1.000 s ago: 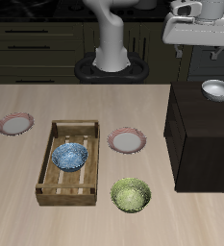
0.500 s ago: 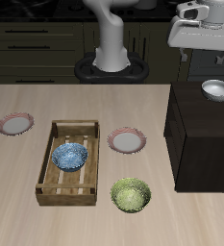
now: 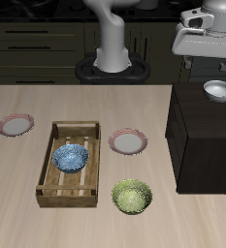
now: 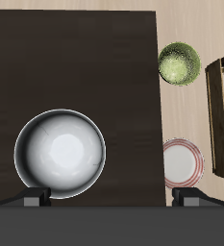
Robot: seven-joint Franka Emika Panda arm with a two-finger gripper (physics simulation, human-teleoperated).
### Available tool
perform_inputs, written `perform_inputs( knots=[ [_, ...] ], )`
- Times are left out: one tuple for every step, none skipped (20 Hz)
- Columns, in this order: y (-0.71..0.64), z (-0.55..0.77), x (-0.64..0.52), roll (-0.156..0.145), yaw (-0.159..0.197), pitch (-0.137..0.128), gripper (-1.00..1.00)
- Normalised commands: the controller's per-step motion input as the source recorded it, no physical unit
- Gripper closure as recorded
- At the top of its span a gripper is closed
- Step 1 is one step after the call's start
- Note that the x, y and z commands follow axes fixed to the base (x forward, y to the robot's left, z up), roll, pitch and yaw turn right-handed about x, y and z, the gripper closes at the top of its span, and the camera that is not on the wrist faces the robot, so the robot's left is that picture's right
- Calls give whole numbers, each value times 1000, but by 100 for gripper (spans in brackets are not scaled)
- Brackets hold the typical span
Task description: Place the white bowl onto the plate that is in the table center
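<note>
The white bowl (image 3: 219, 91) sits upright on top of the black cabinet block (image 3: 207, 140), near its back edge. My gripper (image 3: 209, 64) hangs open and empty in the air above the bowl, well clear of it. In the wrist view the bowl (image 4: 60, 156) lies below and ahead of my left fingertip. The plate (image 3: 128, 142) with the pinkish-red rim lies empty in the table centre, beside the cabinet block. It also shows in the wrist view (image 4: 182, 162).
A wooden crate (image 3: 56, 184) next to the plate holds a blue patterned bowl (image 3: 71, 158). A yellow-green bowl (image 3: 132, 197) stands near the table's front edge. A second like plate (image 3: 16, 124) lies at the far side of the crate.
My gripper has shifted sideways and slightly down, coming more squarely above the white bowl. Nothing on the table has moved.
</note>
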Motion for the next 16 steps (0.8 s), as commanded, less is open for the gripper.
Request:
perform_inputs(
  knots=[
    [-9, -224, 92, -24, 21, 27, -100],
    [42, -213, 58, 21, 23, 21, -100],
    [-37, -223, 6, -38, 10, 29, -100],
    [4, -159, 2, 18, -13, 22, -100],
    [80, -117, 78, 12, 10, 13, -100],
    [11, -246, -27, -7, 53, 18, -100],
    [63, -268, 123, 7, -14, 55, -100],
    [89, -222, -16, 35, 50, 10, -100],
    [-30, -138, -49, -27, 18, -6, -100],
    [39, -238, 165, 10, 8, 43, -100],
    [-15, -155, 39, -4, 15, 5, -100],
    [3, -266, 0, 6, -4, 36, -100],
    [-6, -132, 39, 2, 20, 19, -100],
    [-52, -345, -18, 7, -2, 45, -100],
    [-35, -263, -16, 29, -4, 37, -100],
    [-47, -231, 2, -4, 17, 3, -100]
  ],
)
